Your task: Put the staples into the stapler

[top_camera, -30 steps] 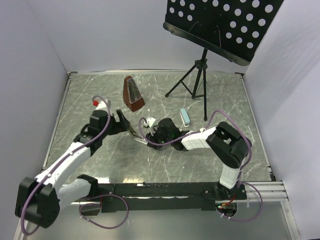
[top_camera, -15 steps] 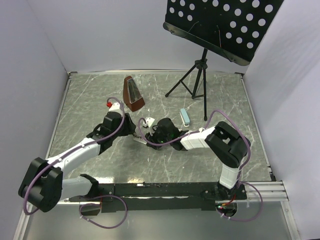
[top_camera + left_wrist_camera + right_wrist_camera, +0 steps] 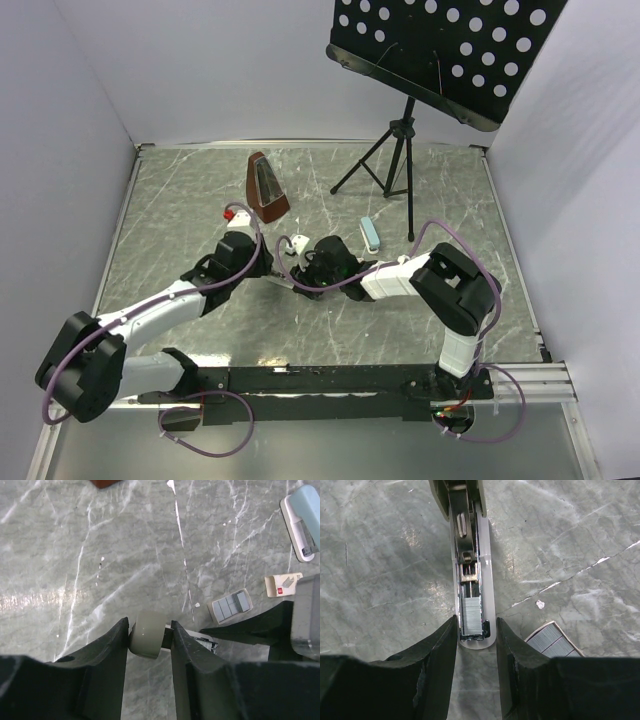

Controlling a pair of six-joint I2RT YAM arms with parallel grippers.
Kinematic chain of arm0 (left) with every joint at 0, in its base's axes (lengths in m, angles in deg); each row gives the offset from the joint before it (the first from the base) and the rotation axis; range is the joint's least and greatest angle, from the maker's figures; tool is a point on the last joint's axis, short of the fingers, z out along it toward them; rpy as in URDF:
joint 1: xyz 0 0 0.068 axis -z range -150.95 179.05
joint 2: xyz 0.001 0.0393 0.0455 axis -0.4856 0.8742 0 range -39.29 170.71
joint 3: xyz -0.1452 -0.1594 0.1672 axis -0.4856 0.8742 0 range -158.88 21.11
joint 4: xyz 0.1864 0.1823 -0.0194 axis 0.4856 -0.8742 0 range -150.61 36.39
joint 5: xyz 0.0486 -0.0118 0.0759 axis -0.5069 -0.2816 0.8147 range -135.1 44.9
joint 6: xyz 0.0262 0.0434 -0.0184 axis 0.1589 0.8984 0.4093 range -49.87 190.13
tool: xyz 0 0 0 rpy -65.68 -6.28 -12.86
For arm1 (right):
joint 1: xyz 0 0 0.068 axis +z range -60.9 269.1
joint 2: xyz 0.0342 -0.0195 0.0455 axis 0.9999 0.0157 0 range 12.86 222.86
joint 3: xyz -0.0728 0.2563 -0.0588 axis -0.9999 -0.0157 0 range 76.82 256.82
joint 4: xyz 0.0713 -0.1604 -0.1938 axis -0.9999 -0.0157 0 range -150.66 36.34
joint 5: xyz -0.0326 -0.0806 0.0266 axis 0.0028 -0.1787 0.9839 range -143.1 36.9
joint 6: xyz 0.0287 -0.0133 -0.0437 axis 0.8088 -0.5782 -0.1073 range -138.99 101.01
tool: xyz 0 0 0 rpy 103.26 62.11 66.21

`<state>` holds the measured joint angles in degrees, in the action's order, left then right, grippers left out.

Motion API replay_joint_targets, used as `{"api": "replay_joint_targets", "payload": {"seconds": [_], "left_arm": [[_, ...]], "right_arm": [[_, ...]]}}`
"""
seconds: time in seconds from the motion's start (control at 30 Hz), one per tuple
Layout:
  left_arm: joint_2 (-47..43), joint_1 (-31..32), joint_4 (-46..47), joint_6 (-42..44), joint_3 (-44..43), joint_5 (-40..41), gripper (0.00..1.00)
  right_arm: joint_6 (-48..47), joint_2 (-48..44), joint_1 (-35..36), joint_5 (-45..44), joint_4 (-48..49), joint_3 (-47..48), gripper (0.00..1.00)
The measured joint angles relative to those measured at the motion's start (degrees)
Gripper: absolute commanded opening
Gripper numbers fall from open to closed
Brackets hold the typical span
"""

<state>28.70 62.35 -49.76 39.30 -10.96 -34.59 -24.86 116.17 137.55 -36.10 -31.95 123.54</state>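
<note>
The stapler (image 3: 470,565) stands opened on the marble table, with its lid raised and its magazine bared. A silvery block of staples (image 3: 471,614) sits in the front of that channel. My right gripper (image 3: 476,625) is shut on the pale front tip of the stapler's base. My left gripper (image 3: 149,630) is shut on the rounded grey-beige opposite end of the stapler (image 3: 147,634). In the top view the two grippers face each other, left (image 3: 268,270) and right (image 3: 303,272). More staples fill an open cream tray (image 3: 230,605) next to the right fingers (image 3: 260,625).
The tray's cream sleeve (image 3: 282,584) lies just beyond it. A pale blue-and-white object (image 3: 371,234) rests further right. A brown metronome (image 3: 266,187) stands behind the left gripper. The music stand's tripod (image 3: 395,165) is at the back.
My left arm has swung right toward the stapler and its jaws have closed from wide open onto the stapler's end. The right arm has not moved.
</note>
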Motion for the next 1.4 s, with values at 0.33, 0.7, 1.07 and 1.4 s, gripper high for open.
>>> {"api": "replay_joint_targets", "payload": {"seconds": [0.33,0.7,1.07,1.4], "left_arm": [[2.9,6.0,1.4,2.1,-1.0,7.8,0.41],[6.1,10.5,1.4,2.4,-2.4,9.8,0.55],[4.4,10.6,0.9,-3.5,-0.7,9.8,0.70],[3.8,10.6,0.1,-6.9,0.0,9.9,0.79]], "right_arm": [[0.0,0.0,0.0,0.0,0.0,0.0,0.00],[0.2,0.0,0.0,0.1,0.0,0.0,0.00],[-0.8,0.1,0.1,0.6,0.0,0.0,0.00],[-1.2,0.1,0.0,1.1,0.1,0.0,0.00]]}}
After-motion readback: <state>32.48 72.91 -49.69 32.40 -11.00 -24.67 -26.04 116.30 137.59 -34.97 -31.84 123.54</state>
